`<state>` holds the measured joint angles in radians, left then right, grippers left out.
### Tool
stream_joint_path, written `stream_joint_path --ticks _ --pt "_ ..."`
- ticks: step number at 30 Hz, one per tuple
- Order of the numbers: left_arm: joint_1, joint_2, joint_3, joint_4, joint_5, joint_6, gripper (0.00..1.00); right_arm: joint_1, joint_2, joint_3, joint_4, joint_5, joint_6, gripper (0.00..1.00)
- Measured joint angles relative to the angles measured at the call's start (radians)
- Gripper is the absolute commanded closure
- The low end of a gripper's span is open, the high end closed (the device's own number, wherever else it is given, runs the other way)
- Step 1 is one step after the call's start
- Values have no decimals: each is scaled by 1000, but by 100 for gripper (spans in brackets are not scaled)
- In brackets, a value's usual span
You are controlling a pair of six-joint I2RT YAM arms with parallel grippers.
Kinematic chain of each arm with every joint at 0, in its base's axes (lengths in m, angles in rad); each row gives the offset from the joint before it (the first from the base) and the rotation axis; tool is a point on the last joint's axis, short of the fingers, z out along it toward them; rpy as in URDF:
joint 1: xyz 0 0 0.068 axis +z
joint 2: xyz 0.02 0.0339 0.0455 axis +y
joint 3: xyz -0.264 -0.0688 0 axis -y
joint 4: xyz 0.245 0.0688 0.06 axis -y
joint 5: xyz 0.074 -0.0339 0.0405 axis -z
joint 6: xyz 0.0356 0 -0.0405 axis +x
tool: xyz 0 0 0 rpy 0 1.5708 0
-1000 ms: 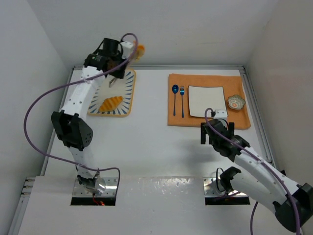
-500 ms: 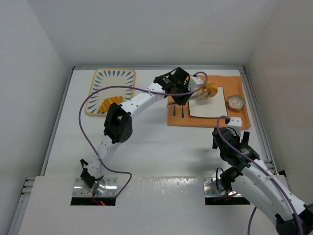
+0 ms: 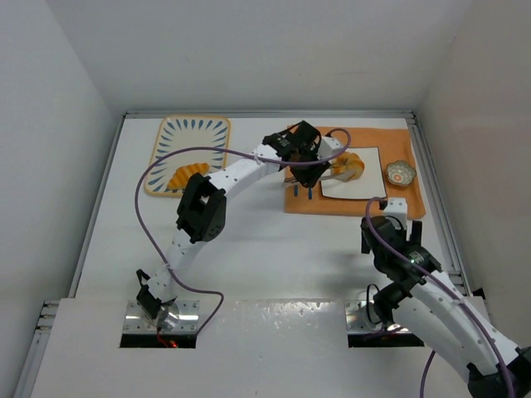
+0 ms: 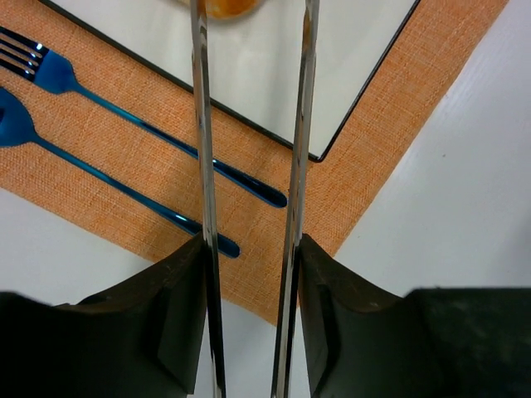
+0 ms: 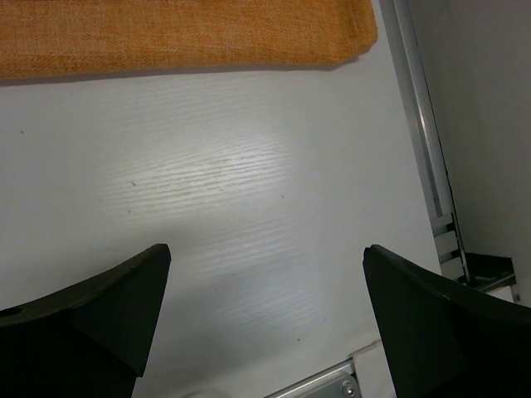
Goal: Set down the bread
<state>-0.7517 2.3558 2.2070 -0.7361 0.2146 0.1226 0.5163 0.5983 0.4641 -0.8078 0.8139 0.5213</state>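
While my left end effector [image 3: 338, 169] is letting go of the bun [image 3: 351, 164] on the plate [image 3: 366, 189], I am aiming to seat it centrally.

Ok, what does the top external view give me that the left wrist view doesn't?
Only top external: the oval loaf on the striped tray, the small bowl, and the right end effector. Only left wrist: the tines of the blue fork and the bowl of the spoon, which the left arm covers from above. Both: the round bun on the white plate, the orange placemat, and the left end effector at the bun.
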Motion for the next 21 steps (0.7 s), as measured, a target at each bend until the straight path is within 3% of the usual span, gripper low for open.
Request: stream_joint_path --ticks 8,14,17,21 --pt "11 -63 19 2 12 -19 48 0 24 8 13 -68 -11 1" --pt "79 -238 21 2 45 -52 51 0 15 16 14 -113 -10 1" --pt "171 -399 -66 -16 40 -43 51 0 16 25 14 -142 -10 1" --pt "369 -670 -335 -42 13 7 44 0 28 29 25 -183 -18 2"
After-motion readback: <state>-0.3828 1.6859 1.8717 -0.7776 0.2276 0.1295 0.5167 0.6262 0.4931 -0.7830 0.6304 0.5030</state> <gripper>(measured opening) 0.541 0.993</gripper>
